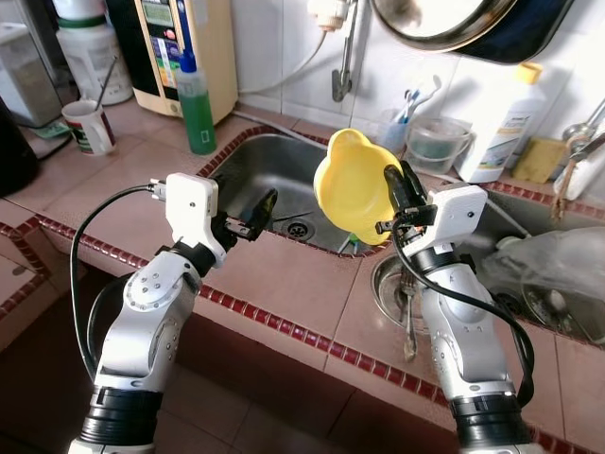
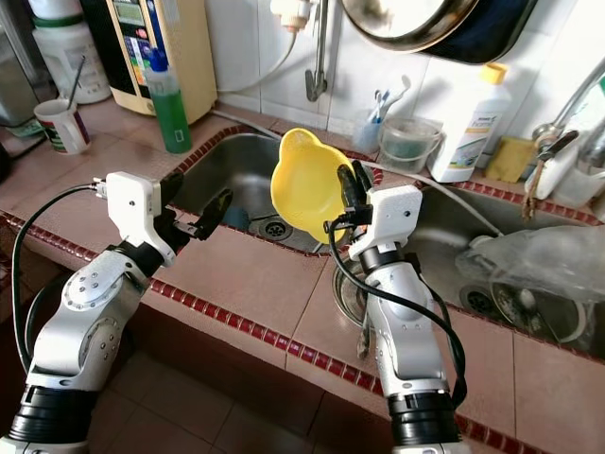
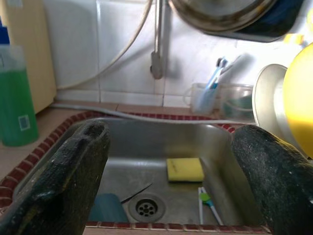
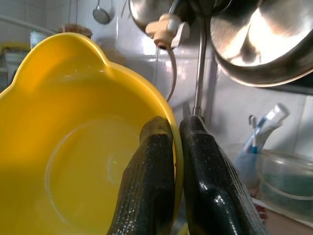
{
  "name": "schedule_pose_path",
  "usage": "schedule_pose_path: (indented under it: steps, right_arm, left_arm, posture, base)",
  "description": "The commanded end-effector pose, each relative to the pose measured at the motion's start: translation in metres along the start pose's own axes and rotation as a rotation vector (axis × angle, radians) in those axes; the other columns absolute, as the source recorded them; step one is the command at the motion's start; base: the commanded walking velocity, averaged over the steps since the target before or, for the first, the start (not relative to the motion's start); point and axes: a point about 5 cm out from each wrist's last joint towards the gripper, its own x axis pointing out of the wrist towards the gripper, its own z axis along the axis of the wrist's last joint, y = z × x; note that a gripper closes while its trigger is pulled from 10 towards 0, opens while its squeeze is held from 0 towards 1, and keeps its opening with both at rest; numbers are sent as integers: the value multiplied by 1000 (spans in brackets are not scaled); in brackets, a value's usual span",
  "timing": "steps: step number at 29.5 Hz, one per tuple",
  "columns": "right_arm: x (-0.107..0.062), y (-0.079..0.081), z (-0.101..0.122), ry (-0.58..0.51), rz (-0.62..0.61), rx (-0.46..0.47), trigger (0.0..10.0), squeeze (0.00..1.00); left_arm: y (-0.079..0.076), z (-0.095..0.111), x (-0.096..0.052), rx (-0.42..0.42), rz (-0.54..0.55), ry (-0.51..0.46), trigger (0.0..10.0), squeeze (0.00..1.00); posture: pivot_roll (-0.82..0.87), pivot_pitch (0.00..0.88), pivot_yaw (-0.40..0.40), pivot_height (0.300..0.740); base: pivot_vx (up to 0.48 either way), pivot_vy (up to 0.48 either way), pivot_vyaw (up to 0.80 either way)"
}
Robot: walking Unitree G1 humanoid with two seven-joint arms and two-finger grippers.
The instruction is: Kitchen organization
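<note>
- Yellow plastic bowl (image 1: 354, 184), glossy and rounded with a little ear on its rim, is held up over the near edge of the left sink (image 1: 260, 165), tipped on its side.
- right gripper (image 1: 395, 192) has both black fingers pinched tight on the bowl's rim, one inside and one outside.
- left gripper (image 1: 251, 217) hangs at the near edge of that same steel basin with its textured fingers spread wide and nothing between them.
- Down in the basin: a yellow sponge (image 3: 185, 169), a green-and-white brush (image 3: 206, 203), and the round drain (image 3: 146, 209).
- green soap bottle (image 1: 196, 106) stands on the tiled counter (image 1: 284, 284) by the sink's back left corner.
- Clear cup with toothbrushes (image 1: 413, 106) sits at the back edge, against the white wall tiles.
</note>
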Motion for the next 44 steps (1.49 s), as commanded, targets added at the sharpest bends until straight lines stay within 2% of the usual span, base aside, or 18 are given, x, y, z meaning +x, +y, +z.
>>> schedule_pose_path:
  steps: [1,7,21,28,33,39,44]
  right_arm:
    - [1,-1,5,-16,0,3,10000,0]
    - [1,-2,5,-15,1,2,10000,0]
    - [2,-4,3,1,-15,9,10000,0]
    - [5,-16,-2,52,-55,-4,10000,0]
    - [10,-28,-3,69,-65,-36,10000,0]
    - [16,-34,-4,93,-62,-52,10000,0]
    - [28,-36,-6,144,-48,-49,10000,0]
  left_arm:
    - [-2,5,1,10,-11,-14,10000,0]
    - [-3,5,1,10,-11,-18,10000,0]
    - [-8,9,2,3,-39,-39,10000,0]
    - [-22,8,-2,33,-139,-19,10000,0]
    - [-37,4,-10,34,-229,11,10000,0]
    - [-51,3,-18,29,-296,26,10000,0]
    - [-59,8,-24,31,-335,37,10000,0]
  posture:
    - [11,45,-23,740]
    - [9,46,-25,740]
    - [6,44,-27,740]
    - [6,41,-31,740]
    - [2,41,-31,740]
    - [3,46,-32,740]
    - [10,69,-32,740]
  base:
    - [307,0,0]
    - [289,0,0]
    - [0,0,0]
    - [0,0,0]
    - [0,0,0]
    - [0,0,0]
    - [0,0,0]
